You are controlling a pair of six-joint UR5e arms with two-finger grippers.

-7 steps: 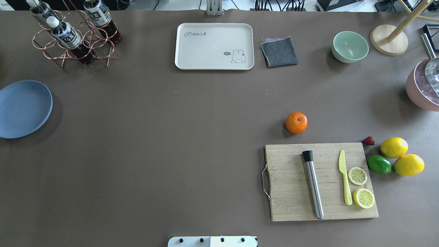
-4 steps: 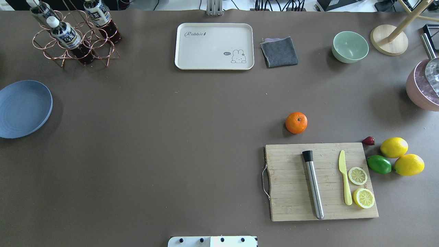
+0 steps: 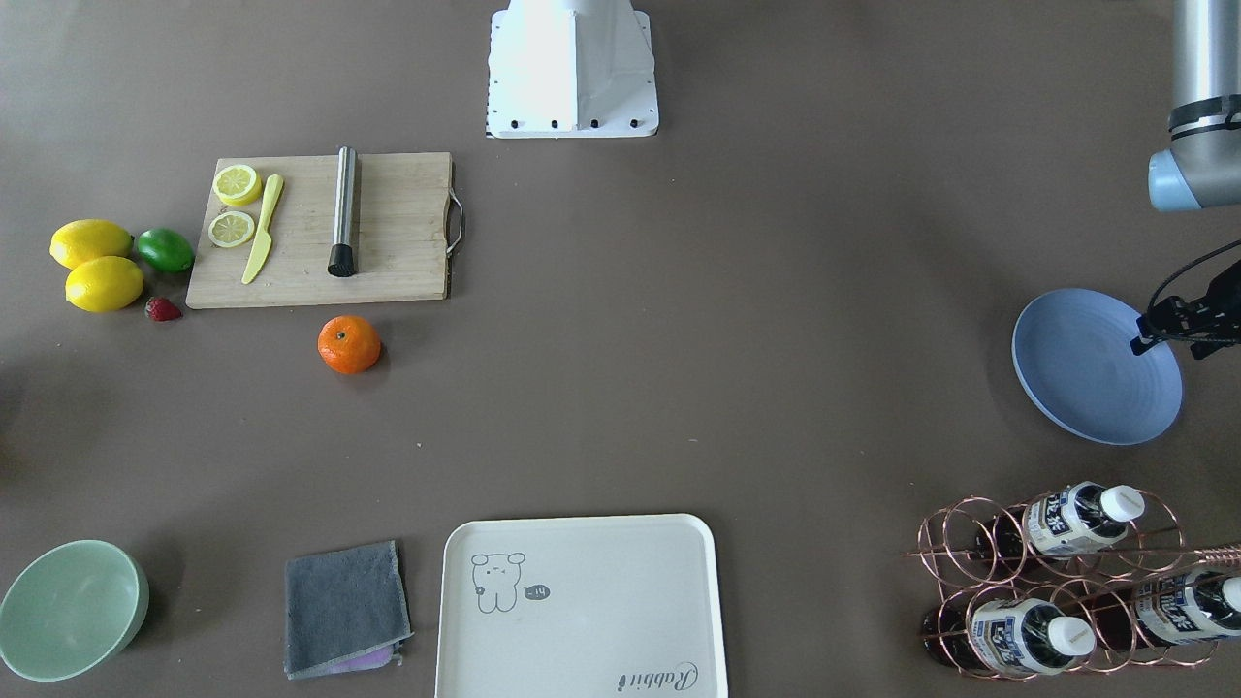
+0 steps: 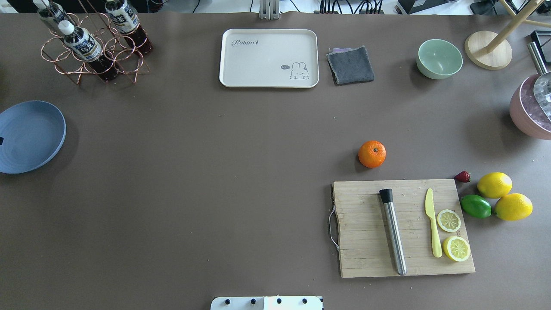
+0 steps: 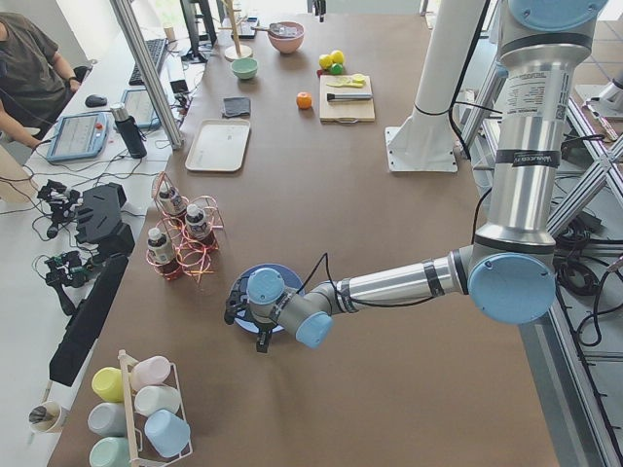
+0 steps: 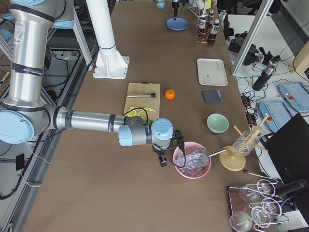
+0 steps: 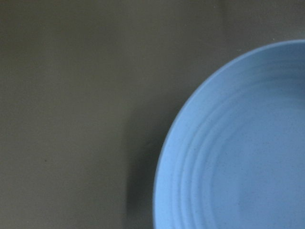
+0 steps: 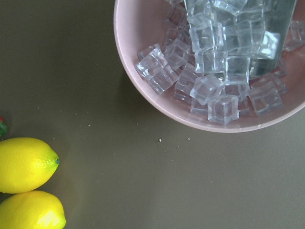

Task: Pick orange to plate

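Looking out from the robot's base, we first meet the wooden cutting board (image 4: 366,228). On it lie a steel muddler (image 4: 392,232), a yellow knife (image 4: 433,228) and two lemon slices (image 4: 449,220) at the board's right edge. Just off that edge sit a lime (image 4: 475,206), two lemons (image 4: 494,184) and, at the board's far right corner, a strawberry (image 4: 462,176).

The orange (image 4: 372,154) rests on the table just beyond the board's far edge, near the middle of that edge, and nothing touches it.

Further right of the board and beyond the lemons, the right gripper (image 6: 162,158) hangs beside a pink bowl of ice cubes (image 8: 143,95). Its fingers are wide open, and we see nothing in them.

Well to the left of the board, at the table's far left side, lies the blue plate (image 4: 30,137) with nothing on it. The left gripper (image 3: 1163,325) hovers over the plate's outer rim. Its fingers are spread wide.

Farthest from the base, along the back of the table, stand a copper wire rack of bottles (image 4: 92,51), a cream tray (image 4: 269,58), a folded grey cloth (image 4: 351,65) and a pale green bowl (image 4: 439,58).
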